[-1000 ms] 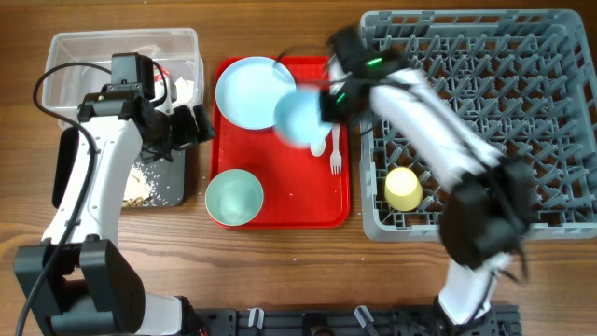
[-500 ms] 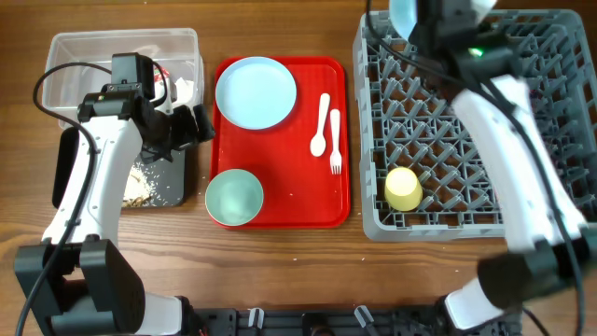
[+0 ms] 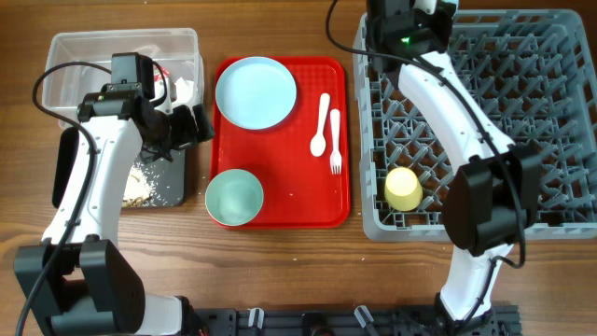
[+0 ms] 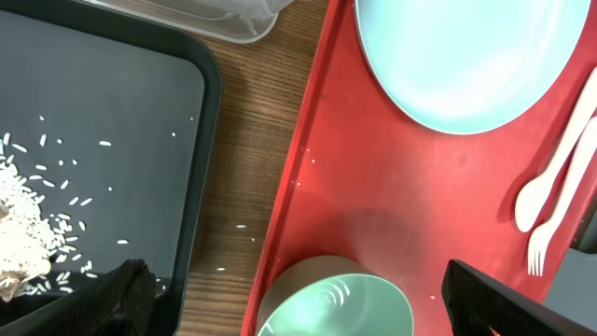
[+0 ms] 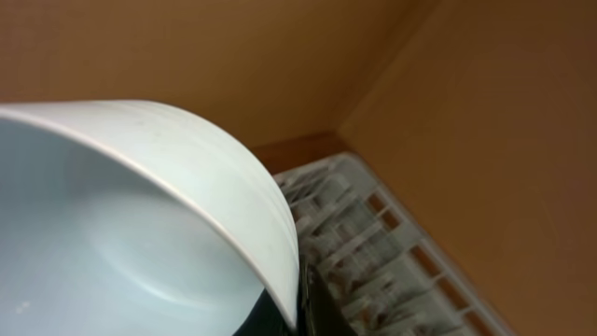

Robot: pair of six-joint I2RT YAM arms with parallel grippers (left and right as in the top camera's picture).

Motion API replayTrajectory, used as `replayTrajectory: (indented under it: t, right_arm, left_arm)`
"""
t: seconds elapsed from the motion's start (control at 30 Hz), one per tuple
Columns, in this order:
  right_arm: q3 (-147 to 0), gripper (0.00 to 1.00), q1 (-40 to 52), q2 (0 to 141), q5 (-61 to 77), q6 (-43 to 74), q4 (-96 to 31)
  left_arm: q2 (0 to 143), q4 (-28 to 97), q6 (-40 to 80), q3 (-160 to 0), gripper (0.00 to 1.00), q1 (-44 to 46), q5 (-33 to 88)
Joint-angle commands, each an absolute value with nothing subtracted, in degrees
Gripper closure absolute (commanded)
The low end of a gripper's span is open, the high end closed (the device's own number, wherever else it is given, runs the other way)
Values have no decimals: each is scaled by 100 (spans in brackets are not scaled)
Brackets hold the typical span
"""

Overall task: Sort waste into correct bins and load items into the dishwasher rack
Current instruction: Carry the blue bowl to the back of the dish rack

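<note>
My right gripper (image 3: 410, 11) is high over the far left corner of the grey dishwasher rack (image 3: 522, 112), shut on the rim of a pale blue bowl (image 5: 121, 243) that fills its wrist view. A yellow cup (image 3: 403, 188) lies in the rack's near left part. On the red serving tray (image 3: 289, 177) are a pale blue plate (image 3: 256, 91), a blue-green bowl (image 3: 233, 197), a white spoon (image 3: 320, 124) and a fork (image 3: 335, 140). My left gripper (image 3: 191, 124) hangs open between the black tray (image 3: 173, 187) and the red tray, holding nothing.
A clear tub (image 3: 84, 65) at the far left holds white tissue (image 3: 182, 89). Rice-like food scraps (image 4: 28, 215) lie in the black tray. Bare wood runs between the black tray and the red tray.
My right arm has carried the pale blue bowl from above the red tray up to the rack's far left corner. The left arm has stayed still and open.
</note>
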State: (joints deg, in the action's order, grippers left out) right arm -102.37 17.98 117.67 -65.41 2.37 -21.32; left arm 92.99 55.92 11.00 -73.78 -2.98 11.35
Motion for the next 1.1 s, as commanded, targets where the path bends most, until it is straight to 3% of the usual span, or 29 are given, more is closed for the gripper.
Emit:
replayTrajectory:
  t: [0.0,0.43,1.07]
  right_arm:
    - [-10274,96,1859,11981,-7218,-1131,-1675]
    - [-10263,96,1935,12422,-7050,-2265,-1568]
    - [-10263,96,2224,12774,-6849,-2189,-2091]
  left_arm:
    - [9214,5579,1070,-7474,0,-307,1083]
    - [9214,5579,1070,-7474,0,-307,1081]
    - [9214,5579,1070,-7474,0,-307,1081]
